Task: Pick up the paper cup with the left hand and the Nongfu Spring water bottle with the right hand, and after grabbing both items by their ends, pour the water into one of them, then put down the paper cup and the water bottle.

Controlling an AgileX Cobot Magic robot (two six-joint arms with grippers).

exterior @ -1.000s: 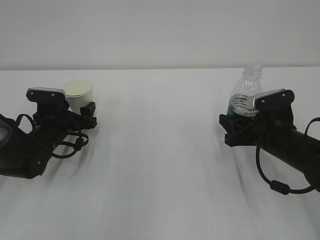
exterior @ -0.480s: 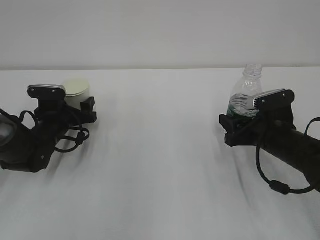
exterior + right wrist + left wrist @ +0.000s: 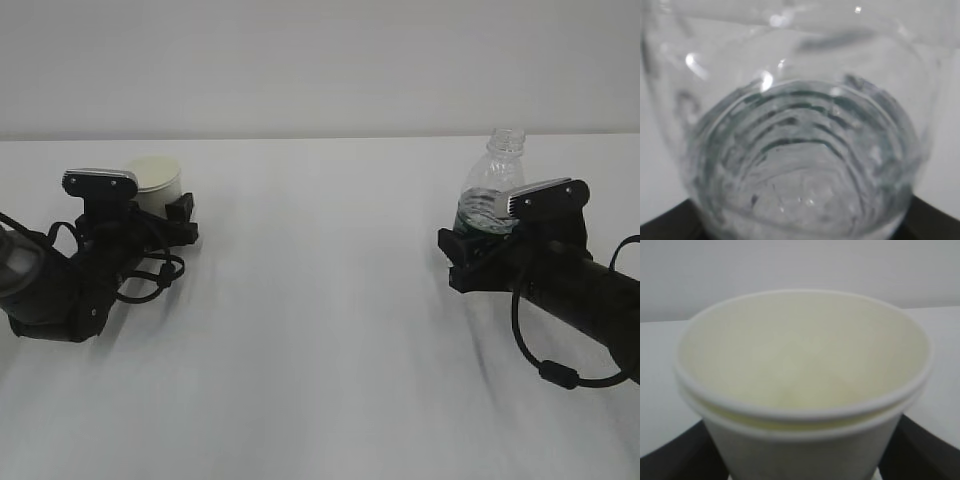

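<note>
On your left, the cup (image 3: 155, 183) stands on the desk (image 3: 320, 300) between the spread fingers of the left tool (image 3: 172, 215), not yet pinched. On your right, the bottle (image 3: 492, 185) stands upright, its base gripped in the right tool (image 3: 462, 255).

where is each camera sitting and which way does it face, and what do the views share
Exterior: in front of the white table, facing the wall; shows both black arms, the left pincer around the paper cup, the right pincer around the bottle.
Left wrist: behind the left pincer, facing the cup's mouth; dark fingers at the bottom corners.
Right wrist: close against the bottle.
Shared: cup, bottle.
</note>
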